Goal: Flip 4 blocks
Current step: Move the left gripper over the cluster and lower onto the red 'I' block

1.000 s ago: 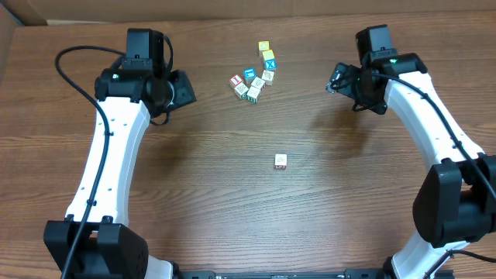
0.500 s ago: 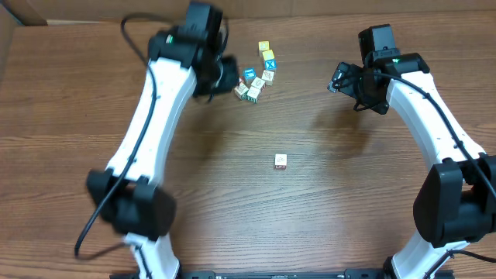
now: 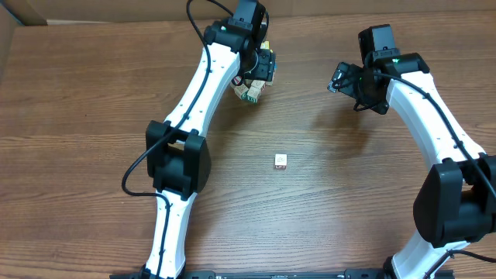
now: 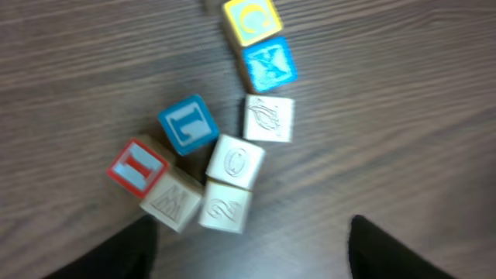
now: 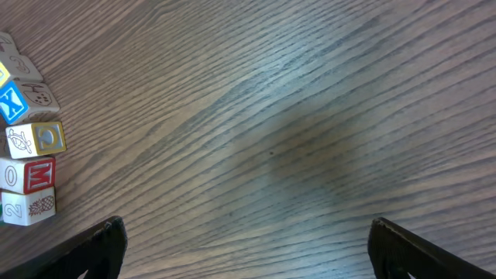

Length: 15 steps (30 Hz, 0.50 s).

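Hovering over the huddle of alphabet blocks, our left claw [image 4: 252,232] is spread wide with nothing between its fingers. We judge this to be the approach for a flip, with no block gripped yet. How many of the four flips are already done we cannot tell.

The huddle lies just ahead of that claw, leaning toward its left finger. The nearest pieces are two pale blocks, one with a curly mark [image 4: 225,205] and one with a zigzag letter [image 4: 172,201]. They touch each other and the pale O block [image 4: 235,161] just beyond them.

Counting the huddle from the left wrist view, we find nine:
- two yellow ones, the C block [image 4: 250,21] and one beyond it, farthest from the claw
- two blue ones, the blue X block [image 4: 269,65] and the blue L block [image 4: 188,124]
- one red-bordered I block [image 4: 138,167]
- four pale ones, the fourth being the pale picture block [image 4: 269,118]

A tenth, the lone block [image 3: 280,161], sits on the tabletop [image 3: 93,170] well behind the left claw, between the two arms.

Our right claw [image 5: 246,232] is also spread wide and empty, with the huddle off to its left.

Next, we think the left claw must drop astride a single pale or red block. The picture block has the freest sides. It would then pinch that block and roll it onto another face without nudging the packed neighbours.
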Each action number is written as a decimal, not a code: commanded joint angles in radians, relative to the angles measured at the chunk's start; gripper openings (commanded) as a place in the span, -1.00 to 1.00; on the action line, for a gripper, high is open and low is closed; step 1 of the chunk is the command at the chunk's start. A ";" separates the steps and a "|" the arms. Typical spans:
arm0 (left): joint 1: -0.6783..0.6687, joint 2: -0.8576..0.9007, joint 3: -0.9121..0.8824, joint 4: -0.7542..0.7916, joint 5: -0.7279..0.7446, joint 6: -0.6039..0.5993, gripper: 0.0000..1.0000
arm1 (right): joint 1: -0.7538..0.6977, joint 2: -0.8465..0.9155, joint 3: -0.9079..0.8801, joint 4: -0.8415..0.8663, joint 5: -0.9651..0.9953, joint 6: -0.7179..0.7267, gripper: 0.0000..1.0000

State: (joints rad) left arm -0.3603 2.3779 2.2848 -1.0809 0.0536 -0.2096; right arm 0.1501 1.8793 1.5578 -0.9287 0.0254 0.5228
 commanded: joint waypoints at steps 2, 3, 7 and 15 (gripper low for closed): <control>0.007 0.042 0.023 0.024 -0.096 0.029 0.28 | -0.001 -0.003 0.014 0.003 -0.001 -0.004 1.00; 0.007 0.053 0.023 0.028 -0.106 0.029 0.26 | -0.001 -0.003 0.014 0.003 -0.001 -0.004 1.00; 0.008 0.098 0.023 0.051 -0.160 0.027 0.27 | -0.001 -0.003 0.014 0.003 -0.001 -0.004 1.00; 0.047 0.128 0.022 0.050 -0.183 0.015 0.15 | -0.001 -0.003 0.014 0.003 -0.001 -0.004 1.00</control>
State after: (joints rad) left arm -0.3443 2.5011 2.2852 -1.0317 -0.1024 -0.2024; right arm 0.1505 1.8793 1.5578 -0.9287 0.0254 0.5228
